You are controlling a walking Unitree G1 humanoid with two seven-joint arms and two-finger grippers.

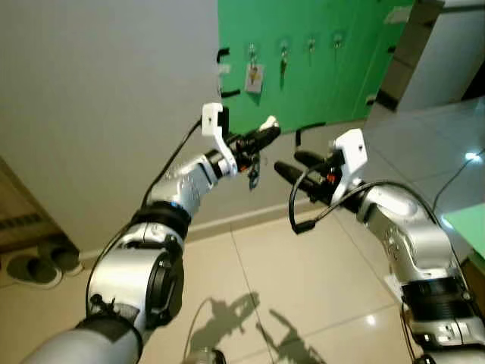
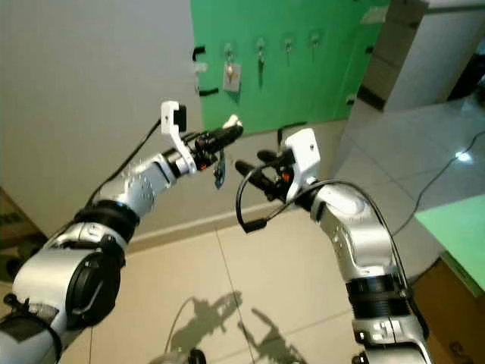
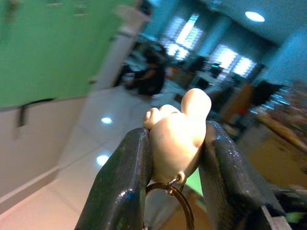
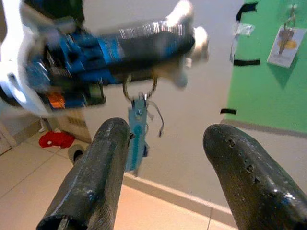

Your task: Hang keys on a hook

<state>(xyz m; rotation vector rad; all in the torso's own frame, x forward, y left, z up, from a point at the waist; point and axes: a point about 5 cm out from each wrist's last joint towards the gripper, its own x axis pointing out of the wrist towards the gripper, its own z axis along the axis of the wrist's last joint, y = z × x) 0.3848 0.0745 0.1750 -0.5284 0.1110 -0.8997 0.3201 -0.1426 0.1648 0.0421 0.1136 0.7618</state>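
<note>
Keys (image 4: pixel 136 139) dangled on a metal ring (image 3: pixel 170 203) beneath the left gripper (image 1: pixel 261 136), whose two black fingers were clamped tight on a pale cream figurine charm (image 3: pixel 178 134). A blue tag hung with them, just below that claw. The right gripper (image 1: pixel 292 167) was raised close beside the left one, its fingers (image 4: pixel 93 187) spread wide apart and gripping nothing, with the hanging keys just ahead of them. Beyond both claws stood a green board (image 1: pixel 318 68) with hooks (image 1: pixel 311 42).
</note>
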